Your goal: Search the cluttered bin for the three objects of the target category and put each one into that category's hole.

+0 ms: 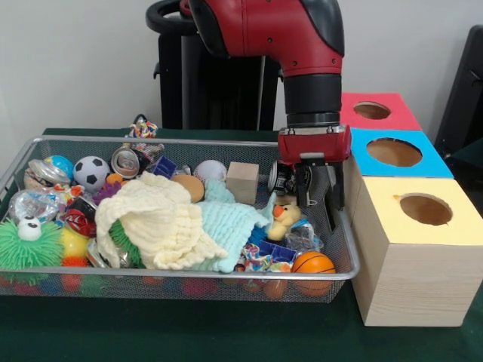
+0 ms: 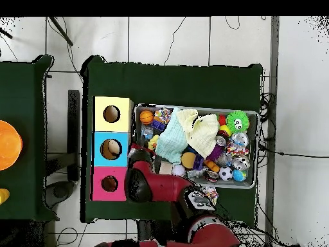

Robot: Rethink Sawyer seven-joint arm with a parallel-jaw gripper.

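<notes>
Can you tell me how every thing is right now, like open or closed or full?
gripper: open, fingers down inside the bin, holding nothing
wire bin: full of toys
yellow cloth: crumpled, lying on the toys
mint cloth: crumpled beside the yellow cloth
rubber duck: upright
yellow box: hole open
blue box: hole open
red box: hole open

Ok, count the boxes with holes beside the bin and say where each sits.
3, in a row touching the bin's side: the yellow box nearest the camera, the blue box in the middle, the red box farthest back. None looks hidden.
</notes>
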